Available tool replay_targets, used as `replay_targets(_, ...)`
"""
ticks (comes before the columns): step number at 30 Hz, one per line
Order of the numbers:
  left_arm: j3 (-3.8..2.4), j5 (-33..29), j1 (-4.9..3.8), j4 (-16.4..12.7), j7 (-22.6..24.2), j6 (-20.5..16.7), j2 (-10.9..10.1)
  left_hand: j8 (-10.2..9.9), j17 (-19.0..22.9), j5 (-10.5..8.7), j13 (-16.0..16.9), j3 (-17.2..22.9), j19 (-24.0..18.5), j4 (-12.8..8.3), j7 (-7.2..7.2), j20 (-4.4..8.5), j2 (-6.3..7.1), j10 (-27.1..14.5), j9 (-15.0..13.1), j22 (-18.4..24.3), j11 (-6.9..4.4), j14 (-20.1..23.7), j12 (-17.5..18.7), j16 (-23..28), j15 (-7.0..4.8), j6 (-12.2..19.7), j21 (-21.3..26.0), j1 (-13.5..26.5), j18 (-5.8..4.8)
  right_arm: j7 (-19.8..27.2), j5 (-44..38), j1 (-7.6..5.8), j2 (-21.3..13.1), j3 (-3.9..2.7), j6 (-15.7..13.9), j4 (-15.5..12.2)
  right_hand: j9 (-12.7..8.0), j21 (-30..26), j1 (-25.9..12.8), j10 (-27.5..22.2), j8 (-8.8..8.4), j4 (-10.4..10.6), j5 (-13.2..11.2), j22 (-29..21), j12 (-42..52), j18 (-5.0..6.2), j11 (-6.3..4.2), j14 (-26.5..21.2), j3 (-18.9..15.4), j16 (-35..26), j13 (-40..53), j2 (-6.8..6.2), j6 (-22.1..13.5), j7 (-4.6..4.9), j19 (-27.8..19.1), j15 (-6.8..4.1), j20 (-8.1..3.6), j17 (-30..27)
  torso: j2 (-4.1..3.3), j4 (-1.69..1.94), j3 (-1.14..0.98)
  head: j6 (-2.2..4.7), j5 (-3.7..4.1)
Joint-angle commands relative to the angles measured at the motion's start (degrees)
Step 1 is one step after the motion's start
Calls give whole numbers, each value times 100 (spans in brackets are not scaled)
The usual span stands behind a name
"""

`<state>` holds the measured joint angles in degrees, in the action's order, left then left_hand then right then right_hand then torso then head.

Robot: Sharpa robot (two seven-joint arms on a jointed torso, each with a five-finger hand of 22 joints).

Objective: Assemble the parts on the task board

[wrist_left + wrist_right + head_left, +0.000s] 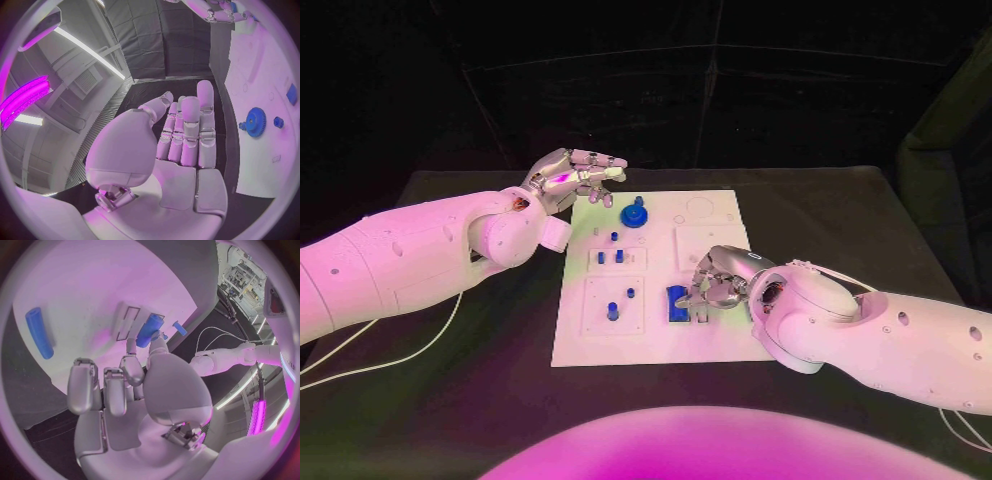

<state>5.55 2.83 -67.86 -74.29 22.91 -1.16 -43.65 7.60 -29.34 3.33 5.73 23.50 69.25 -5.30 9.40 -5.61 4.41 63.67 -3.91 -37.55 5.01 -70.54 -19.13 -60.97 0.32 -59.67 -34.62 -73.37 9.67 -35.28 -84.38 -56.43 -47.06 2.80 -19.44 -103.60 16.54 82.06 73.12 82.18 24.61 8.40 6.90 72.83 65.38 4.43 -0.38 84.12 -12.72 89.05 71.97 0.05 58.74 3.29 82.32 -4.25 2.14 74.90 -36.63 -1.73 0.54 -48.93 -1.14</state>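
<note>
Right robot hand (pixel 711 288) pinching blue part (pixel 148 330) — long axis roughly upright on task board (pixel 718 335), left robot hand (pixel 577 177) spread, empty

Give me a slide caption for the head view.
Right hand pinches a blue part on the white task board; left hand hovers open near the blue gear.

Blue parts (pixel 633 215) stand on the plain white task board (pixel 718 343) atop a black table (pixel 877 230).

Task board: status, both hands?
Left hand open, hovering off board's far-left corner. Right hand pinching blue part over task board. Gear stands clear.
</note>
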Motion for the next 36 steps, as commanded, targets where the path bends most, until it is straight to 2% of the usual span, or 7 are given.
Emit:
replay_targets(1,-5,-23,-8,-2,14,65,2,25,7,-18,5,-38,-4,7,-8,-46,-13,-32,-4,7,-2,26,-31,6,1,47,22,-9,78,280,-13,-5,-70,0,-330,-49,9,35,-17,-10,-42,-19,38,7,-23,-98,3,336,-109,-370,5,67,-2,9,5,-28,2,761,1,-14,-5,2,-4)
replay_targets(4,-5,-23,-8,-2,13,65,-1,25,7,-18,5,-38,-4,7,-8,-46,-13,-32,-4,7,-2,26,-31,6,1,47,22,-9,78,495,125,-5,-168,0,-505,-105,8,31,-53,-15,-75,-6,98,5,-43,-92,-27,313,-178,-551,2,84,-30,33,2,-15,-23,500,2,-14,-3,5,1)
replay_targets(6,-5,-23,-8,-2,13,65,-2,25,7,-18,5,-38,-4,7,-8,-46,-13,-32,-4,7,-2,26,-31,6,1,47,22,-9,78,737,309,-8,-295,-1,-658,-174,7,22,-60,-28,-127,23,204,-4,-67,-90,28,588,-256,95,5,147,-40,77,-8,60,32,1510,5,-8,-1,13,15)
replay_targets(11,-4,-23,-8,-4,8,61,-9,25,7,-18,5,-38,-4,7,-8,-46,-13,-32,-4,7,-2,26,-31,6,1,47,22,-9,78,1056,791,-66,-652,-3,-707,-297,-53,17,-6,-49,-303,12,354,-9,-99,-90,65,577,-355,78,7,189,-173,136,-16,99,73,1483,2,-12,-5,23,38)
replay_targets(18,-4,-23,-7,-10,11,53,-19,25,7,-18,5,-38,-4,7,-8,-46,-13,-32,-4,7,-2,26,-31,6,1,47,22,-9,78,1049,1078,-164,-1293,-2,-328,-312,-165,1,190,-81,-556,-115,848,-34,-168,-84,139,588,-375,95,-20,316,-240,225,-35,181,156,1510,1,-28,4,36,98)
replay_targets(27,-4,-23,-6,-20,30,57,-14,25,7,-18,5,-38,-4,7,-8,-46,-13,-32,-4,7,-2,26,-31,6,1,47,22,-9,78,681,396,-181,-1604,2,377,-236,-183,-17,151,-132,-589,-100,843,-67,-313,-76,146,588,-431,95,-115,300,-205,229,-53,191,170,1510,-4,-55,-15,63,220)
replay_targets(36,-3,-23,-5,-23,36,63,-21,35,21,-17,3,-53,-5,13,-11,-48,-22,-45,-4,15,-3,37,-40,8,2,53,32,-7,79,391,39,-172,-1557,6,822,-152,-172,-32,35,-141,-576,-20,782,-87,-361,-71,128,588,-530,95,-144,294,-81,200,-65,183,170,1510,6,-22,-6,67,300)
